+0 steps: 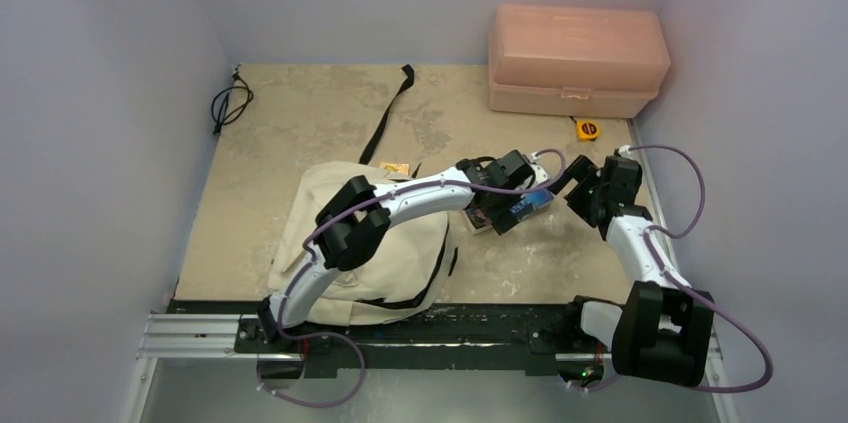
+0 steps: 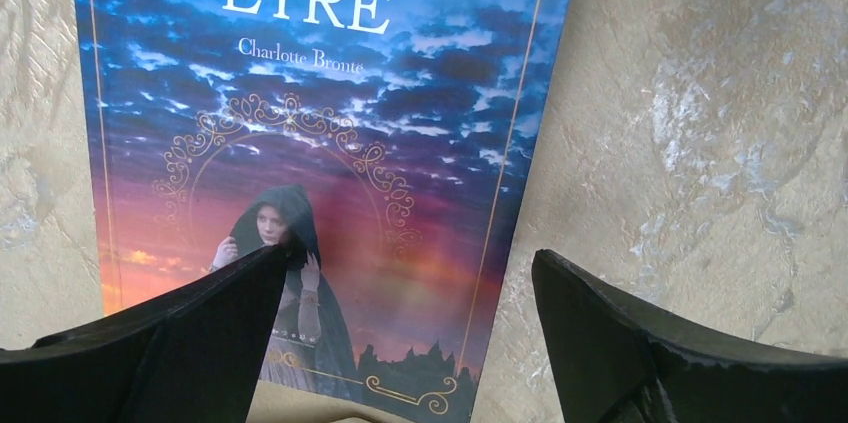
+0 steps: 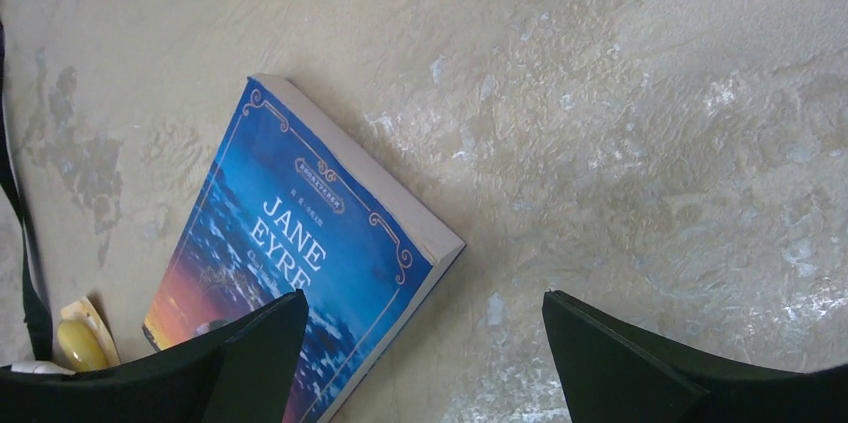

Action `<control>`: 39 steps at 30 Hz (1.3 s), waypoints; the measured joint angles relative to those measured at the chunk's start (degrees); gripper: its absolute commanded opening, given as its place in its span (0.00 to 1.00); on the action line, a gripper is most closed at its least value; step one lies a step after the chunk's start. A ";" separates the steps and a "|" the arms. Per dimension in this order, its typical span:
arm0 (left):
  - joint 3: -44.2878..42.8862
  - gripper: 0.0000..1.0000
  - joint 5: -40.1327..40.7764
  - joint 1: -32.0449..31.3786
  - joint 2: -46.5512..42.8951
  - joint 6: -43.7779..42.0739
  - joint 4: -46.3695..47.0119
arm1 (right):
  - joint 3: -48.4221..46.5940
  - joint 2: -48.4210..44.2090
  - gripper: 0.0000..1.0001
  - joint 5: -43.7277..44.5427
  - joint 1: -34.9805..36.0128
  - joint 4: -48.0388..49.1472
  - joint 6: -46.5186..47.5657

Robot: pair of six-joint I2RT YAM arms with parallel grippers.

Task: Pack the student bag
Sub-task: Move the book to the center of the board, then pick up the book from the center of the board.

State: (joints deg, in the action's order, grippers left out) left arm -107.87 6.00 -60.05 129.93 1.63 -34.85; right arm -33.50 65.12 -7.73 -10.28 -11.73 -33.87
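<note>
Student bag (image 1: pixel 305 208): lay slumped on the table (image 1: pixel 300 123), near left side
Left pincer (image 2: pixel 410 255): spread wide over the Jane Eyre paperback (image 2: pixel 320 123), pinching nothing
Jane Eyre paperback: flat on the table, cover up, just right of the bag
Right pincer (image 3: pixel 424 298): spread, above the paperback's corner, holding nothing
Pink plastic box (image 1: pixel 575 58): far right corner

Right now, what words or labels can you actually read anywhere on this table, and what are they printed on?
"JANE EYRE": the title, on the blue book cover.
"Charlotte Bronte": the author's name, just under the title on the same cover.
Small banner above the title: too small to read.
Yellow tape measure and pink box: no text can be read on either.
</note>
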 measured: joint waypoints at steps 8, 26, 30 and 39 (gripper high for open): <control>-0.68 0.59 1.03 0.02 0.68 -0.04 -0.46 | 0.44 1.03 0.92 -1.51 0.00 1.22 1.14; 0.98 0.00 -0.39 -0.26 -2.19 -2.45 1.16 | 0.44 5.18 0.97 -10.73 0.00 4.81 5.07; 1.88 0.00 0.72 -0.13 -4.07 -2.82 1.57 | 0.46 7.96 0.99 -15.61 -0.02 7.74 3.48; 2.73 0.00 2.10 0.13 -6.62 -3.13 2.23 | 2.99 10.34 0.98 -24.06 -1.03 15.72 -3.85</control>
State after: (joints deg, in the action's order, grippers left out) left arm -105.14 8.10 -59.92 123.31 -1.50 -32.62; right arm -30.50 75.46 -31.79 -11.31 3.99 -37.71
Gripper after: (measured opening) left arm 0.027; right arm 0.987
